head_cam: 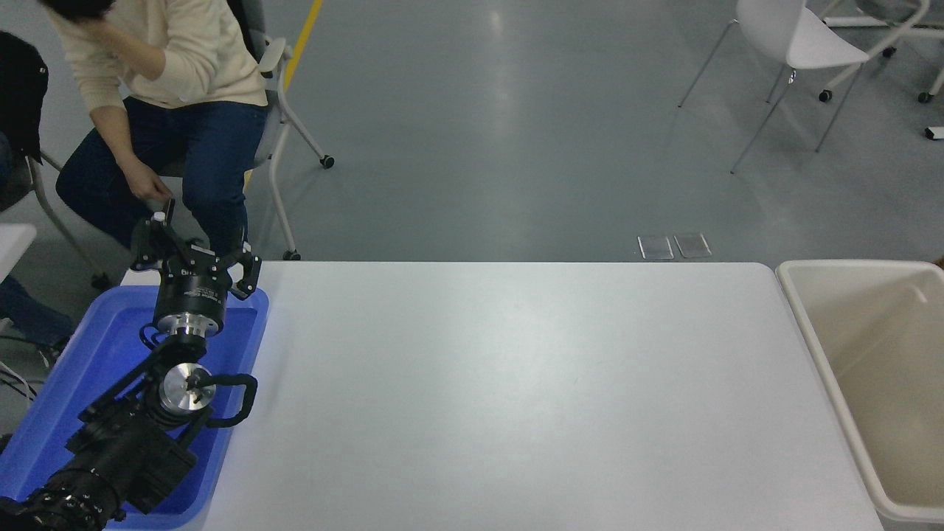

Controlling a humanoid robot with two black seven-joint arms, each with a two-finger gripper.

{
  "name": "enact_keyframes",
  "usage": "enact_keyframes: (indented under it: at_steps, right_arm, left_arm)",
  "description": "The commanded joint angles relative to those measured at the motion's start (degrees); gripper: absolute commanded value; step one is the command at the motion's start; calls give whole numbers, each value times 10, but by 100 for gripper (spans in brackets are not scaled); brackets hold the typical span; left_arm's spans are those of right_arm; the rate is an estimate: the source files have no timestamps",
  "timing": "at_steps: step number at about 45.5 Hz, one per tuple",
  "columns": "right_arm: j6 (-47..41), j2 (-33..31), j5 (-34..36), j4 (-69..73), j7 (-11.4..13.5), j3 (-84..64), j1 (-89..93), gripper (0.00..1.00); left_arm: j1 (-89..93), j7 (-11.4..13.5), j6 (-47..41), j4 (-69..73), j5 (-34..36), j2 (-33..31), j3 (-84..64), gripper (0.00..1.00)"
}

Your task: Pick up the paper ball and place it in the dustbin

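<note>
The beige dustbin [811, 324] stands at the table's right end, and the part of its inside that shows holds nothing. The paper ball is out of view. My right arm and gripper are out of view past the right edge. My left gripper [193, 247] is parked at the lower left over the blue tray [81, 369], with its fingers spread open and nothing in them.
A person in a cream sweater and jeans sits on a chair [276, 110] beyond the table's far left corner, one hand [147, 184] near my left gripper. A white chair [796, 44] stands on the floor at the far right. The white table [516, 391] spans the middle.
</note>
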State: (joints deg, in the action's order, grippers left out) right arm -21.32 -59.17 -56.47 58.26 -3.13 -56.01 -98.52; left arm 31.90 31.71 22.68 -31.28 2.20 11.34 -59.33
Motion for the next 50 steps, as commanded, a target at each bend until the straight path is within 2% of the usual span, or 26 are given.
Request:
enact_keyframes:
  at_steps: [1, 14, 23, 32, 43, 45, 46, 47, 48, 49, 50]
  right_arm:
    - [92, 16, 0, -131, 1, 208, 263, 29]
    - [138, 177, 81, -368, -1, 392, 486, 29]
    - [139, 266, 187, -465, -2, 418, 559, 28]
    - [141, 298, 266, -497, -1, 418, 597, 27]
    - [143, 310, 273, -500, -2, 426, 607, 25]
    - [143, 310, 273, -500, -2, 432, 607, 29]
    - [142, 310, 273, -500, -2, 433, 607, 34]
    - [142, 309, 273, -499, -2, 434, 607, 44]
    - [141, 309, 273, -499, -2, 434, 606, 60]
    - [140, 308, 273, -498, -2, 434, 605, 84]
    - [139, 306, 273, -497, -2, 434, 604, 100]
  left_arm:
    - [0, 0, 0, 0, 1, 0, 0, 99]
    - [0, 0, 0, 1, 1, 0, 0, 99]
    - [0, 0, 0, 0, 0, 0, 0, 99]
    - [0, 0, 0, 0, 0, 0, -1, 99]
    - [0, 0, 0, 0, 0, 0, -1, 99]
    - [0, 0, 0, 0, 0, 0, 0, 99]
    - [0, 0, 0, 0, 0, 0, -1, 99]
    - [0, 0, 0, 0, 0, 0, 0, 99]
    - [0, 0, 0, 0, 0, 0, 0, 99]
    - [0, 0, 0, 1, 0, 0, -1, 99]
    - [0, 0, 0, 0, 0, 0, -1, 99]
